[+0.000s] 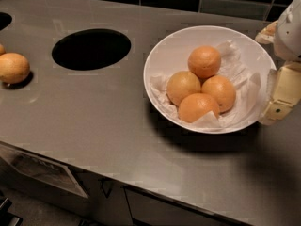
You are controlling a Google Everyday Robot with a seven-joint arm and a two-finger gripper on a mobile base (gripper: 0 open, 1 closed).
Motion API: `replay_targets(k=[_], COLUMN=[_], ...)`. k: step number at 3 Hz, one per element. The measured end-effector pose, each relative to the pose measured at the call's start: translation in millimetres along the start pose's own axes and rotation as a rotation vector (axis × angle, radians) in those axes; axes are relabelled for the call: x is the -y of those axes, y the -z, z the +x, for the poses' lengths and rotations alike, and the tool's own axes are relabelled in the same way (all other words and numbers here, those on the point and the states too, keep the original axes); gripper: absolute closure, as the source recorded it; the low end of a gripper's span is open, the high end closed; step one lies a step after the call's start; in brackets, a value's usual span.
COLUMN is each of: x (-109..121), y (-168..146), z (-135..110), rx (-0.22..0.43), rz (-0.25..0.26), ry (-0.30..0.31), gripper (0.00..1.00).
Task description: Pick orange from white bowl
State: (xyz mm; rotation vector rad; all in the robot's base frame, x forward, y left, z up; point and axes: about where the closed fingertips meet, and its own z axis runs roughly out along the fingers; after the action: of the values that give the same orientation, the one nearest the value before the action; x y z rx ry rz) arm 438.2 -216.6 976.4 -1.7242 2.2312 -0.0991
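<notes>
The white bowl (169, 55) stands on the grey counter, right of centre, lined with crumpled white paper. Several oranges lie in it. The orange (204, 61), the deepest in colour, sits at the back on top of the others. A paler yellowish one (183, 87) lies to the left, and two brighter ones lie at the right (219, 92) and the front (197, 107). My gripper (281, 98) is at the right edge of the view, just outside the bowl's right rim, level with it and apart from the fruit.
A dark round hole (91, 49) opens in the counter (94, 112) left of the bowl. Another orange fruit (13, 68) lies at the far left. A black tiled wall runs along the back. The counter's front edge drops off at the lower left.
</notes>
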Motion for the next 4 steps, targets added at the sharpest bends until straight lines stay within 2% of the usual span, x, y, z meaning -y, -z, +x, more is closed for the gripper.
replay_targets(k=[1, 3, 4], x=[0.0, 47.4, 72.4], y=[0.0, -4.0, -10.0], z=[0.0, -35.7, -54.0], rx=[0.0, -0.065, -0.051], rz=[0.0, -0.02, -0.033], ry=[0.0, 0.22, 0.313], gripper=[0.0, 0.0, 0.0])
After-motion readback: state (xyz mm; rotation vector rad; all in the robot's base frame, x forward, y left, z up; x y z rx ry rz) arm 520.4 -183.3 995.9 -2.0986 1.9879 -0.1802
